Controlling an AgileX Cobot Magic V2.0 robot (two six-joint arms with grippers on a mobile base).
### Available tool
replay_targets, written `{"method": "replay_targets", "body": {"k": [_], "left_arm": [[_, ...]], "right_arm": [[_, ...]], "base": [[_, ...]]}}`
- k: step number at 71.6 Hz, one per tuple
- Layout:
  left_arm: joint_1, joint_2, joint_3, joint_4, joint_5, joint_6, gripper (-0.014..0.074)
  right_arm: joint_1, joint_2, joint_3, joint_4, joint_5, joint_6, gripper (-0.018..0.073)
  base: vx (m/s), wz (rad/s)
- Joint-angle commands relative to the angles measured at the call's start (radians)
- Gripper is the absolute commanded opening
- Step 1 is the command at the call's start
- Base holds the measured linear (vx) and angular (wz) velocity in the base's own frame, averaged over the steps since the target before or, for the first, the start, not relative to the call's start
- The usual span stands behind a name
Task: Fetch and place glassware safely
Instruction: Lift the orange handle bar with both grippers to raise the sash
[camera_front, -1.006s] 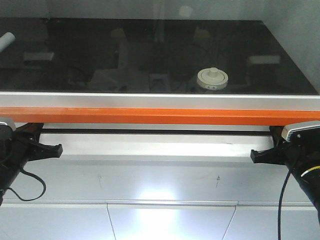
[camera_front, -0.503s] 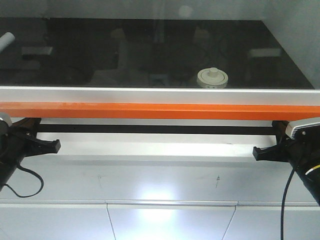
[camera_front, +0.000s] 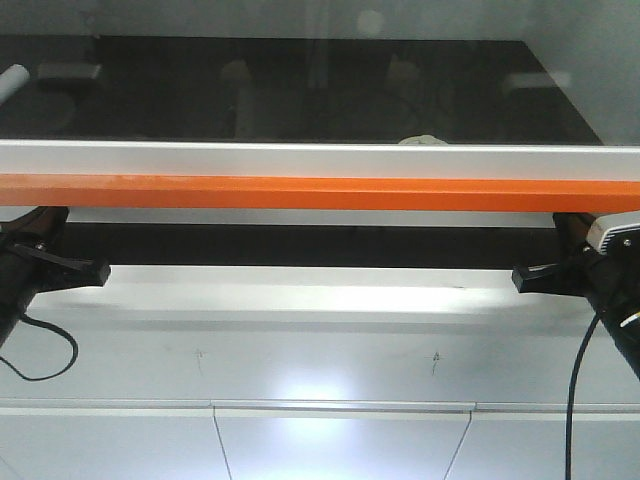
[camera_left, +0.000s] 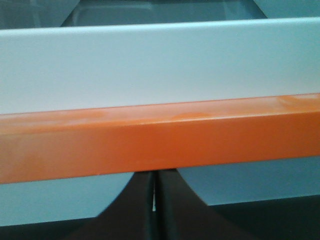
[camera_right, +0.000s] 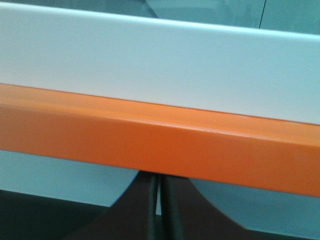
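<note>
Closest to us is a white cabinet front (camera_front: 330, 440) with a bright glare patch on it. A black cable (camera_front: 45, 368) loops at its left and another (camera_front: 572, 400) drops down at its right. Above that runs a pale ledge (camera_front: 300, 298).

The left arm (camera_front: 35, 268) and the right arm (camera_front: 590, 275) reach in from either edge, at ledge height and well apart. Both tips point inward, just under a long orange bar (camera_front: 320, 192).

In the left wrist view we see the jaws pressed together, with only a hairline slit between them and nothing held. They sit right below the orange bar (camera_left: 160, 145). The right wrist view shows the same: jaws closed, empty, and tucked under the orange bar (camera_right: 165, 145).

A dark gap (camera_front: 300, 245) lies between the ledge and the bar. A silver rail (camera_front: 320, 158) rides directly on top of the bar.

Beyond the rail stretches the dark tabletop (camera_front: 300, 95), mottled with pale reflections. A white cylinder (camera_front: 12, 82) shows at its left edge.

The glass jar stands right of centre behind the rail. Only a sliver of its cream lid (camera_front: 424, 140) peeks over the rail's top edge, and the glass body is hidden from us.
</note>
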Motion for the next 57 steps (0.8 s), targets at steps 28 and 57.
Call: {"method": "replay_targets", "body": {"k": [28, 57], "left_arm": [[-0.005, -0.123, -0.198, 0.025, -0.141, -0.003, -0.0007], [-0.005, -0.128, -0.297, 0.061, -0.076, -0.013, -0.0007]], "right_arm": [[0.000, -0.093, -0.134, -0.006, -0.221, 0.009, -0.0001], [0.000, -0.181, -0.215, -0.006, -0.113, 0.009, -0.0001]], "base": [[0.00, 0.00], [-0.01, 0.02]]}}
